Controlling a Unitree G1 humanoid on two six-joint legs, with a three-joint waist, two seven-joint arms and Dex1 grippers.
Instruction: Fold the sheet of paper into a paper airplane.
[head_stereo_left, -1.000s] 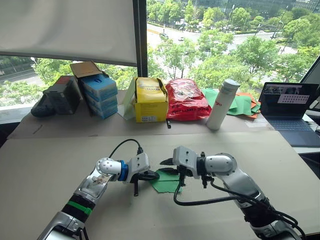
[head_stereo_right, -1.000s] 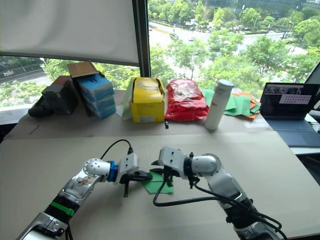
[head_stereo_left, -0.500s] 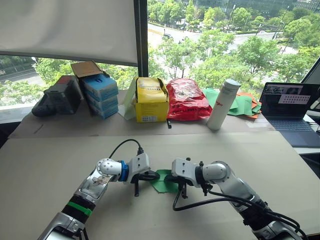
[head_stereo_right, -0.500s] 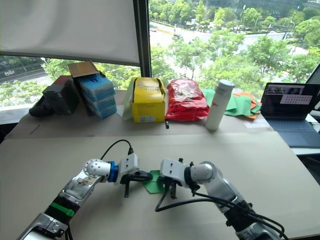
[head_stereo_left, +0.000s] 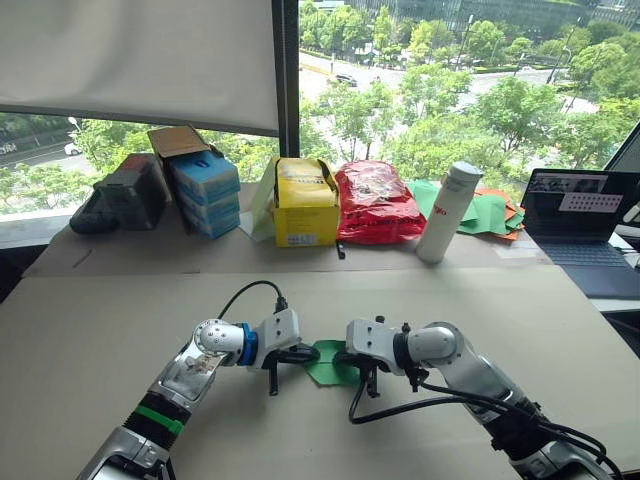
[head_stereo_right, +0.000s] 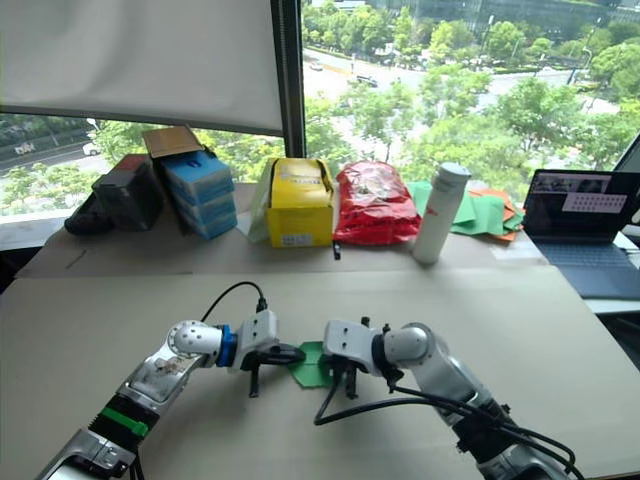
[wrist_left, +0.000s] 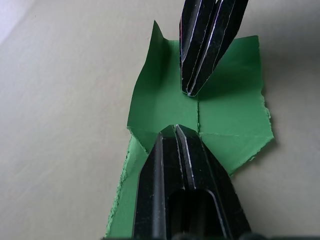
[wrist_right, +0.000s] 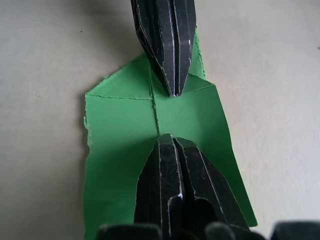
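My left gripper (wrist_left: 176, 131) and right gripper (wrist_right: 170, 140) meet tip to tip at the middle of the table, both with fingers pressed together and tips down on the surface. My forearms angle inward from either side, wrists bent so the grippers face each other.

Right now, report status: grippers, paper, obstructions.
Left gripper shut, tip pressed on the sheet of paper. Right gripper shut, tip on it from the opposite side. Sheet flat on the table, partly folded. Nothing in the way.
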